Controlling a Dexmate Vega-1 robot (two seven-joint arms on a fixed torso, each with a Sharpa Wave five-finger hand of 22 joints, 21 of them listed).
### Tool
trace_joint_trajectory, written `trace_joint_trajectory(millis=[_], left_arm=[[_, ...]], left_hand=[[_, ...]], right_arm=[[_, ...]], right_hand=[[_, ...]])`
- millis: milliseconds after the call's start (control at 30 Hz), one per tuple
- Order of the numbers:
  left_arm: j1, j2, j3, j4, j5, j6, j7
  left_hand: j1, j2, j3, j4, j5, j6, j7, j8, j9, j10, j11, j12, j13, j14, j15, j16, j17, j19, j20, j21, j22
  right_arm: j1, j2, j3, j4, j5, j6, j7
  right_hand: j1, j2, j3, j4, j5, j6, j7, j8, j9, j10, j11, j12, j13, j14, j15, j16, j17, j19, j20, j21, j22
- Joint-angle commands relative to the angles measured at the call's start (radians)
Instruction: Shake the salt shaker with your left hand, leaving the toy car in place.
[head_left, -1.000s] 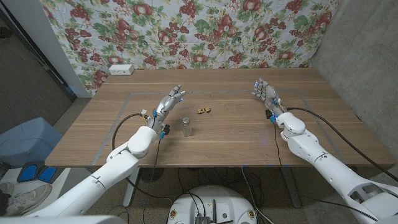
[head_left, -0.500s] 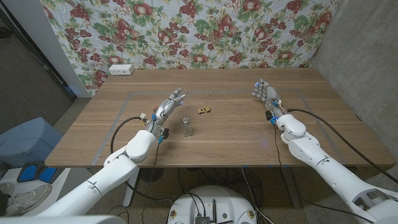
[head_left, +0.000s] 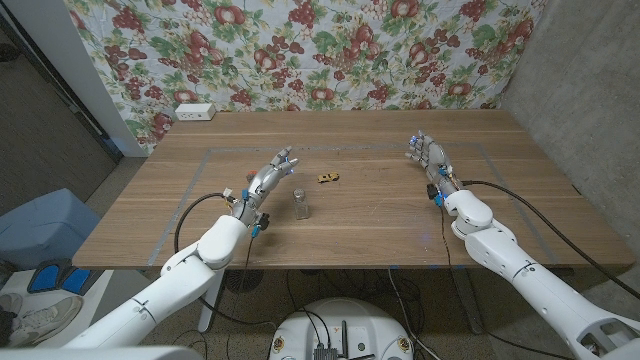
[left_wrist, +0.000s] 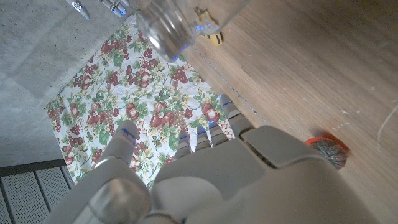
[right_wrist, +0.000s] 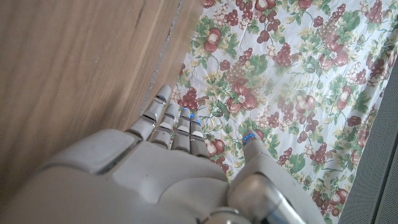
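The salt shaker (head_left: 299, 203) is standing upright near the table's (head_left: 380, 215) middle, its contents too small to make out. The left hand (head_left: 267, 180) is hovering just beside it, fingers spread, grasping nothing. The toy car (head_left: 327, 178) is sitting just beyond. The right hand (head_left: 427, 155) is waiting well apart, fingers released.

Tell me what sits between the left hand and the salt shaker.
Nothing: in the head view only bare wooden table separates the left hand from the salt shaker; the toy car sits beyond the shaker.
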Motion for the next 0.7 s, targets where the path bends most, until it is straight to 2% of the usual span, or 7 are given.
trace_joint_trajectory(millis=[33, 467, 700], left_arm=[[0.030, 0.016, -0.006, -0.012, 0.014, -0.008, -0.004], [0.026, 0.040, 0.014, -0.035, 0.068, 0.052, -0.008], [0.032, 0.047, 0.022, -0.043, 0.116, 0.055, 0.014]], left_hand=[[0.003, -0.007, 0.000, -0.009, -0.001, -0.001, -0.009, -0.003, 0.002, -0.003, -0.007, -0.004, 0.003, -0.004, -0.006, -0.002, 0.002, 0.004, -0.009, -0.003, 0.001], [0.012, -0.007, 0.002, -0.018, 0.000, -0.014, -0.010, -0.005, 0.002, -0.010, -0.008, -0.007, 0.003, -0.010, -0.006, -0.003, 0.002, 0.003, -0.014, -0.007, 0.001], [0.025, -0.011, 0.004, -0.028, -0.001, -0.016, -0.010, -0.002, 0.003, -0.002, -0.015, -0.004, 0.004, 0.000, -0.013, 0.001, 0.003, 0.010, -0.021, -0.007, 0.001]], right_arm=[[-0.029, -0.001, 0.003, -0.026, -0.012, 0.012, -0.019], [-0.009, 0.006, -0.002, 0.004, -0.016, 0.020, -0.003], [-0.007, 0.003, -0.002, -0.005, -0.014, 0.005, -0.006]], right_hand=[[-0.002, 0.002, -0.001, -0.005, 0.001, 0.009, -0.003, -0.004, 0.006, 0.011, -0.001, -0.001, 0.003, 0.006, 0.004, 0.007, 0.002, 0.011, 0.000, -0.003, 0.004], [0.002, 0.002, 0.000, -0.010, 0.001, 0.010, -0.003, -0.004, 0.006, 0.011, -0.002, -0.002, 0.003, 0.006, 0.003, 0.007, -0.001, 0.014, 0.000, -0.010, 0.004], [0.005, 0.002, 0.001, -0.014, 0.001, 0.010, -0.003, -0.004, 0.006, 0.012, -0.002, -0.002, 0.003, 0.006, 0.003, 0.006, -0.003, 0.016, 0.001, -0.013, 0.004]])
